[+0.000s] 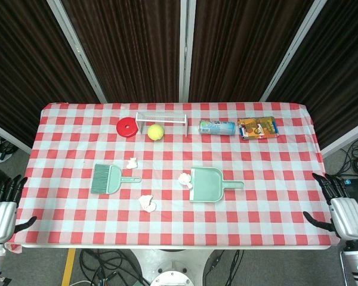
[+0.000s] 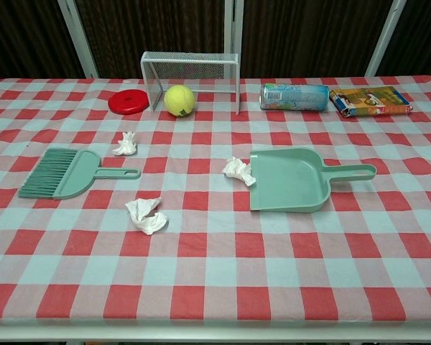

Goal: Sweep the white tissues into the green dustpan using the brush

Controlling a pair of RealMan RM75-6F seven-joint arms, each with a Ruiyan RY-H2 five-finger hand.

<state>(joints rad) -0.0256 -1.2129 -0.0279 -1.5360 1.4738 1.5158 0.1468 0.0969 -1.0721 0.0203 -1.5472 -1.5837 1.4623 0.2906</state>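
Dark curtains hang behind our desk (image 1: 286, 226), which is covered in a red-and-white checked cloth. Our left hand (image 1: 3, 208) and right hand (image 1: 340, 208) sit at the desk's outer edges, both empty with fingers spread, well apart from everything.

We see the brush (image 2: 61, 175) lying flat on the left, bristles pointing left and handle toward the middle. We judge it light and rigid; the slim handle is the place to take hold. The green dustpan (image 2: 291, 180) lies right of centre, mouth facing left, handle pointing right; it looks light and could slide when pushed, so we should steady it by the handle.

Three white tissues are crumpled on the cloth: one (image 2: 125, 144) just behind the brush, one (image 2: 146, 215) in front of it, one (image 2: 238, 170) touching the dustpan's mouth. We expect them to be soft, nearly weightless and easily scattered.
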